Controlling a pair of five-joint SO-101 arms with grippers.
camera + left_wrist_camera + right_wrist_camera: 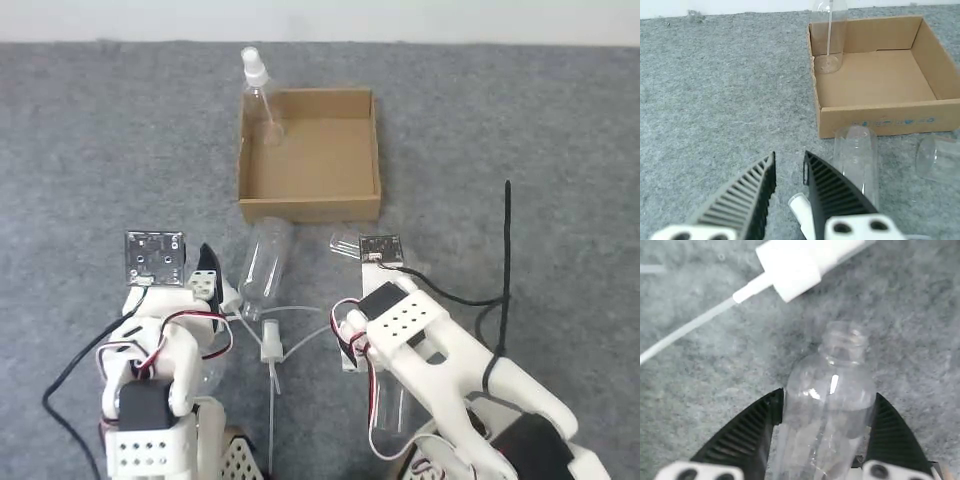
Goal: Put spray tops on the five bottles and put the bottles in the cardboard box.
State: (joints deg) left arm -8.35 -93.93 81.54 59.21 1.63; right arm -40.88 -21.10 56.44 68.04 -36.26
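Observation:
The cardboard box [310, 205] stands open at the far middle, and one capped bottle [258, 85] stands in its far left corner. In the right wrist view my right gripper [827, 395] is part open around a clear, uncapped bottle [832, 375] lying on the felt. A white spray top [800, 262] with its tube lies just past the bottle's neck. My left gripper [790, 156] is open by a narrow gap with nothing held. A white spray top [799, 207] lies beside one of its fingers. Another clear bottle [265, 268] lies in front of the box.
A further empty bottle [936, 157] lies on its side by the box's front right. Loose spray tops [272, 340] with long thin tubes lie between the two arms. A black cable [505, 260] stands up at the right. Grey felt covers the table.

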